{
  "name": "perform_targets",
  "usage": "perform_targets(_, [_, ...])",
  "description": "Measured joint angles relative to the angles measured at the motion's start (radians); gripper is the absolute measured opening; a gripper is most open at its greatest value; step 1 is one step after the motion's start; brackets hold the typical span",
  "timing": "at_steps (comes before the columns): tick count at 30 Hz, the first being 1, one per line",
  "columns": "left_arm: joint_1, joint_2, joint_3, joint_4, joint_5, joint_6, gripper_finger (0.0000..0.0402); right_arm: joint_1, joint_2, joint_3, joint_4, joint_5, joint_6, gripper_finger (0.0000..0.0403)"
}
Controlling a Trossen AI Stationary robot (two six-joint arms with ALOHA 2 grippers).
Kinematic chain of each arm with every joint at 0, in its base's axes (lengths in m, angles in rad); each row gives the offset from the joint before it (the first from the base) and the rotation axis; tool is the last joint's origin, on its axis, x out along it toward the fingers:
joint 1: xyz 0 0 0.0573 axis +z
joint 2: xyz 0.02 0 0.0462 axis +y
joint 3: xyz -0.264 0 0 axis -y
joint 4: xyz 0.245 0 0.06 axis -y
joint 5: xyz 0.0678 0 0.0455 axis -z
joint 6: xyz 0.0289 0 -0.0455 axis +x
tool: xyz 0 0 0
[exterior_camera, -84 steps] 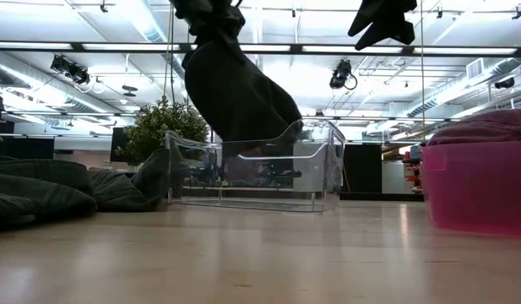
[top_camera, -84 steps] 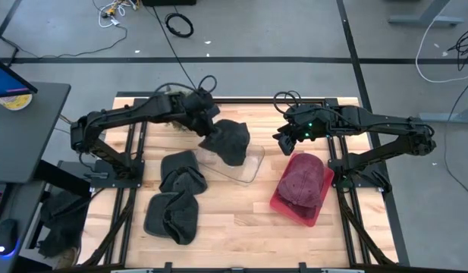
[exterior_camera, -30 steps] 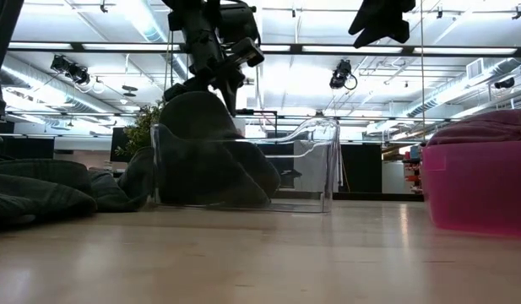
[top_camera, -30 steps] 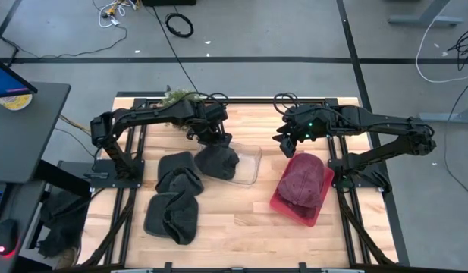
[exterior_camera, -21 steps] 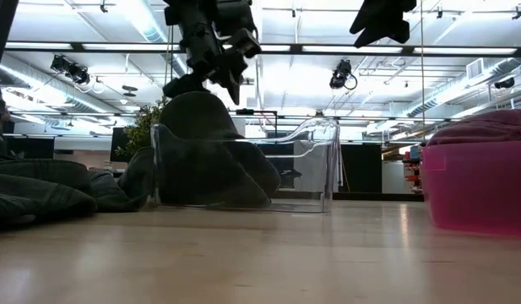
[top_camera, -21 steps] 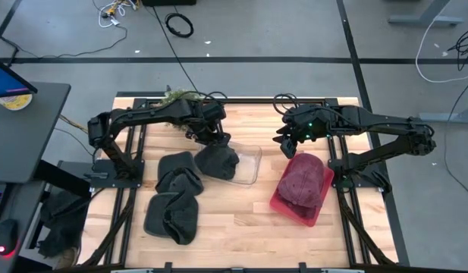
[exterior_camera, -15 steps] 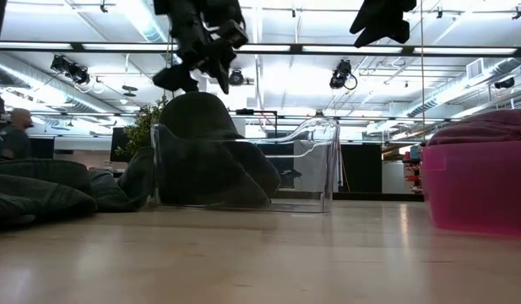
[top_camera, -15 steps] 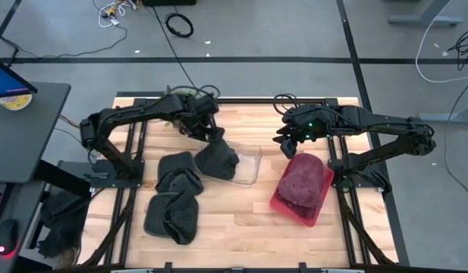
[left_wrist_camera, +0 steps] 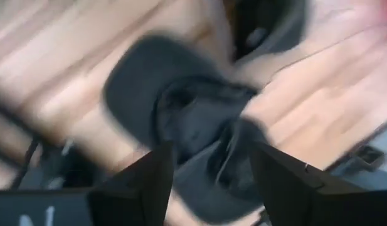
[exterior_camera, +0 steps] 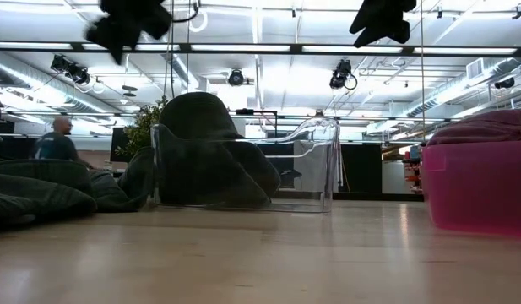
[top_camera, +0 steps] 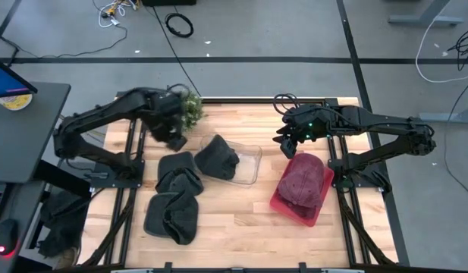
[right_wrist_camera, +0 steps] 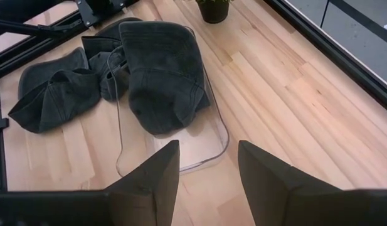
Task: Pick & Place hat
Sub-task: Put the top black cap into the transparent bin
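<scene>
**A:** Where is the hat right now?

**B:** One dark hat (top_camera: 217, 158) sits in the clear tray (top_camera: 251, 168), slumped against the end nearest the two loose ones and rising above the rim in the low view. Two more dark hats lie on the wooden table (top_camera: 241, 212) beside that tray: one (top_camera: 180, 172) just next to it, the other (top_camera: 174, 216) nearer the front edge. A maroon hat (top_camera: 304, 180) fills the pink bin (top_camera: 294, 211) on the far side.

**A:** And your grippers?

**B:** Your left gripper (top_camera: 171, 135) is up off the table, beside the small plant (top_camera: 190, 108) and away from the tray. Its fingers (left_wrist_camera: 157, 179) stand apart with nothing between them, and its wrist camera looks down on a crumpled hat. Your right gripper (top_camera: 285, 142) waits above the table between the tray and the pink bin, fingers spread, also empty.

**A:** So what makes the next pick go well?

**B:** I judge the nearest loose hat is your next target. Come down over a raised fold or the crown rather than the flat brim, so the fingers bite cloth and not wood. Close fully before lifting, since soft fabric slips. Carry it high enough to clear the tray's wall, and release over the open end so it doesn't pile on the hat already inside.
</scene>
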Motion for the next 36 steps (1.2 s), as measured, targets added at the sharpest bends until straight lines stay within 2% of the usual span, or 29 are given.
perform_targets(2, [-0.025,-0.018,0.0,-0.061,-0.058,-0.081,0.0207,0.0,0.0,0.0,0.0,0.0,0.004,0.0164])
perform_targets(4, [-0.059,-0.037,-0.011,-0.042,-0.125,-0.118,0.0207,0.0,0.0,0.0,0.002,0.001,0.013,0.0164])
perform_targets(8, [-0.088,-0.055,-0.081,-0.007,-0.153,-0.142,0.0212,0.0,0.0,0.0,0.012,0.002,0.018,0.0164])
perform_targets(12, [-0.089,-0.056,-0.239,-0.003,-0.159,-0.138,0.0213,0.0,0.0,0.0,0.013,0.002,0.022,0.0164])
perform_targets(14, [-0.089,-0.065,-0.331,0.019,-0.143,-0.139,0.0213,0.0,0.0,0.0,0.014,0.002,0.022,0.0164])
perform_targets(22, [-0.081,-0.145,-0.622,0.31,-0.014,-0.172,0.0207,0.0,0.0,0.0,0.017,-0.006,0.026,0.0164])
perform_targets(36, [-0.014,-0.215,-0.81,0.441,0.038,-0.195,0.0207,0.0,0.0,0.0,0.024,-0.027,0.067,0.0164])
